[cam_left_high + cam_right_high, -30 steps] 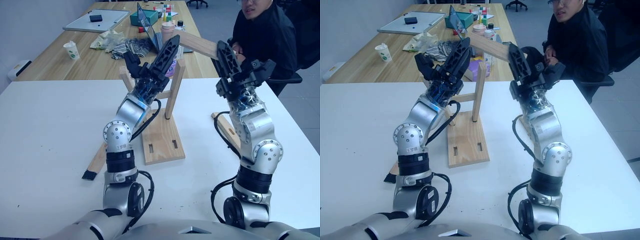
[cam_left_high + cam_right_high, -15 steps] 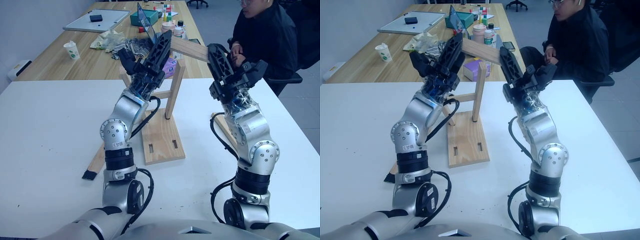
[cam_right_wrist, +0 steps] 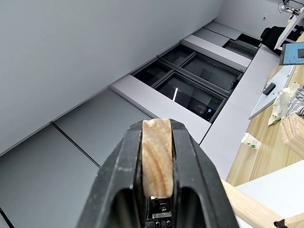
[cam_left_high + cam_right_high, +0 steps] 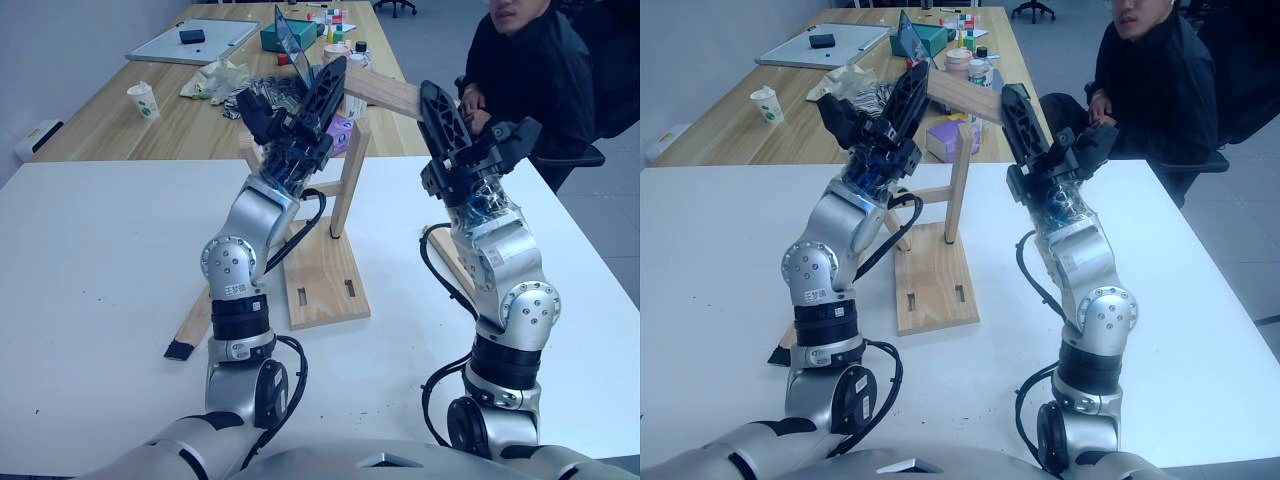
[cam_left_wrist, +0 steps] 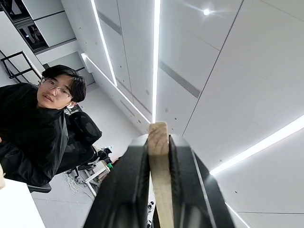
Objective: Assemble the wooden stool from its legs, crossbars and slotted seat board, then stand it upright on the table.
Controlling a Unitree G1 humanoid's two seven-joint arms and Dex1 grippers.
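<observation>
I hold one crossbar (image 4: 385,92) in the air between both arms. The left gripper (image 4: 332,80) fingers pinch one end and the right gripper (image 4: 435,100) fingers pinch the other. Over the last second the right arm carried it slightly to my left. It now hangs over the leg (image 4: 348,180) standing in the seat board (image 4: 322,280) on the tabletop (image 4: 100,250). I judge I am passing it from my right gripper to my left.

Wooden piece (image 4: 447,262) partly behind right arm (image 4: 500,262)
</observation>
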